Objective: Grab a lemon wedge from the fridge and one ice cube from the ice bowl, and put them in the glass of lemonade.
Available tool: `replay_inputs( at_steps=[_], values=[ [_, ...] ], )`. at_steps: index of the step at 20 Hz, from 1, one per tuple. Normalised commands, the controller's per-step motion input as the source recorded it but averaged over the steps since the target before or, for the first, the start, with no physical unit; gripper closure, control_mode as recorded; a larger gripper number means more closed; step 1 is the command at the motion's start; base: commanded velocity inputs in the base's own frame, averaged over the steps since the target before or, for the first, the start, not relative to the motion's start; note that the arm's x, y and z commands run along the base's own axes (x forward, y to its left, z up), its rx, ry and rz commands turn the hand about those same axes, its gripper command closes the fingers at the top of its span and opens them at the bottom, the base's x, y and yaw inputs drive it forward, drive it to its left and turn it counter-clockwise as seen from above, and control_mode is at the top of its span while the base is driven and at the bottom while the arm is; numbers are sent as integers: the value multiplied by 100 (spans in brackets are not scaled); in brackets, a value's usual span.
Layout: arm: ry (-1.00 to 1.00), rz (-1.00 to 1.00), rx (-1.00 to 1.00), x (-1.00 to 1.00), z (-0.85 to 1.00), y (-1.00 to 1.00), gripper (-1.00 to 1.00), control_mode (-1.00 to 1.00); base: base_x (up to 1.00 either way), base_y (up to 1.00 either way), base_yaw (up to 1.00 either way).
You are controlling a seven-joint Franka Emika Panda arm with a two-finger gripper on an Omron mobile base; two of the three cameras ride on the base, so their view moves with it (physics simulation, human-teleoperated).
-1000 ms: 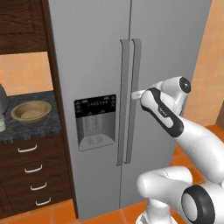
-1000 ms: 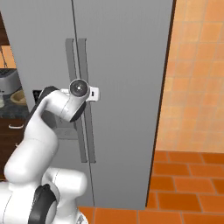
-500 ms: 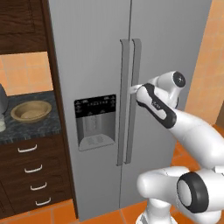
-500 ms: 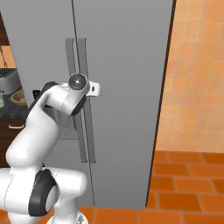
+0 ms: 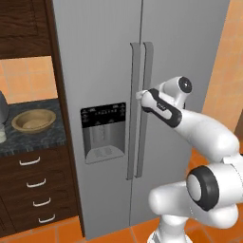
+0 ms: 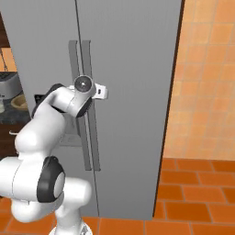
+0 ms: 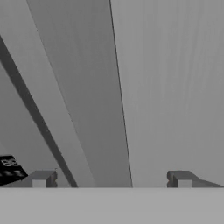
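The grey two-door fridge (image 5: 104, 52) stands shut, so the lemon wedge is hidden behind its doors. My gripper (image 5: 141, 95) is up against the right door's long vertical handle (image 5: 147, 123), at about mid-height. In the hand view my gripper (image 7: 111, 178) is open, and the handle (image 7: 94, 109) runs between its two fingertips (image 7: 41, 178) without either pad touching it. The tan wooden ice bowl (image 5: 33, 120) sits on the dark counter to the fridge's left. I cannot make out the glass of lemonade.
The black-panelled dispenser (image 5: 103, 130) is set in the left door. Dark wooden drawers (image 5: 33, 190) sit under the counter (image 5: 42, 137). A grey toaster (image 6: 7, 82) stands at the far left. An orange tiled wall (image 6: 206, 78) and floor (image 6: 193, 193) lie right of the fridge.
My hand has moved slightly up and in onto the right door's handle, and the forearm has swung round behind it. The jaws have stayed open. The fridge doors have not moved.
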Motion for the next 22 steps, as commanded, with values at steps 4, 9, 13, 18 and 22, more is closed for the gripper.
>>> replay_inputs(
  at_steps=[4,9,13,18,22],
  values=[
    [-2,-1,0,39,-24,1,-100,-100,0,0,0],
    [-2,-2,0,43,-28,3,-100,-100,0,0,0],
    [-2,-2,0,49,-31,0,-100,-100,0,0,0],
    [-1,-2,0,57,-26,0,100,-100,0,0,0],
    [0,0,0,22,0,0,100,-100,0,0,0]
  ],
)
